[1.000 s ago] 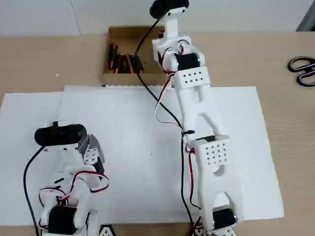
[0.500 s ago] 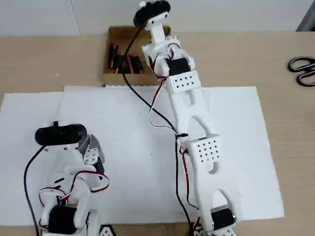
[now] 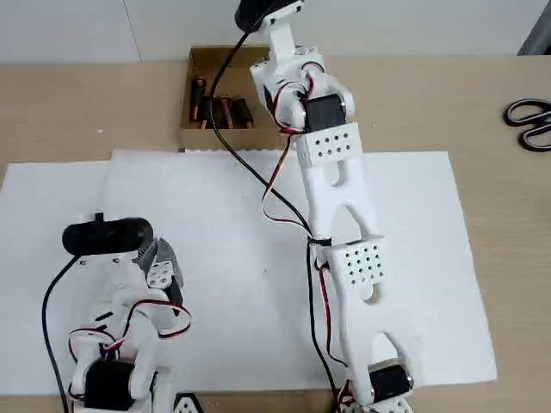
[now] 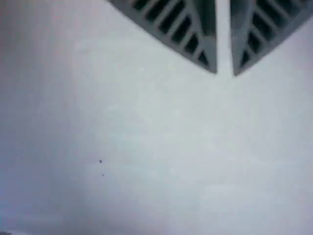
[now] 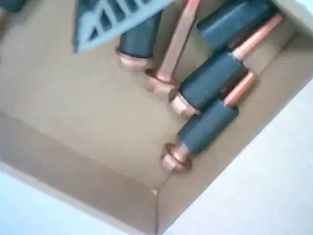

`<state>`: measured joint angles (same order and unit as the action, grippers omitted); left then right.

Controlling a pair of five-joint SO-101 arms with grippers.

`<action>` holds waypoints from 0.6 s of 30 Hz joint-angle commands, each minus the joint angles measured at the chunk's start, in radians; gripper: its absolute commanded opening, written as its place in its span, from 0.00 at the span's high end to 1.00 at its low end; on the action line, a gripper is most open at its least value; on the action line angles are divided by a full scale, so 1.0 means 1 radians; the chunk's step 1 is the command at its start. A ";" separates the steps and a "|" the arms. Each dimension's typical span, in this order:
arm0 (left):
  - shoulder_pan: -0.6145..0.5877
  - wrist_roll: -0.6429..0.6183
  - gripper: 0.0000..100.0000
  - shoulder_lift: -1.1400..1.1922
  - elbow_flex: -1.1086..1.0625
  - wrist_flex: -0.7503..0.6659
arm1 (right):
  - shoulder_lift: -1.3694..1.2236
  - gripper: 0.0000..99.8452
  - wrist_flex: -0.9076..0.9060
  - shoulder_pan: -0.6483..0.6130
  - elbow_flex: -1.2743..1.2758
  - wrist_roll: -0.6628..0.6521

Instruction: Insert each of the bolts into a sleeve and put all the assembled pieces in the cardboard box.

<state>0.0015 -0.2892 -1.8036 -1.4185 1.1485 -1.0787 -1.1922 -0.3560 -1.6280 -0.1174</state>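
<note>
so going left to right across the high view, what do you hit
left arm → cardboard box → right arm → scissors

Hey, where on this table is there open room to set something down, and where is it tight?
Bare: the white paper between the left arm and the right arm; the wooden table between the right arm and the scissors; the table left of the cardboard box. Crowded: the box itself, where assembled pieces lie with the right arm over it.
</note>
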 commanded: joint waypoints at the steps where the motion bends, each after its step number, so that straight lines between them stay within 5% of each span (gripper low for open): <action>1: 0.006 0.006 0.99 -0.009 0.004 -0.005 | 0.031 0.99 -0.062 -0.002 -0.055 -0.006; 18: 0.006 0.008 0.99 -0.009 0.008 -0.006 | 0.311 1.00 -0.515 -0.015 -0.055 0.158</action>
<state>0.0015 -0.2862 -1.8036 -1.4185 1.1485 -0.8746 -1.6540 -0.3621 -1.6448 0.0176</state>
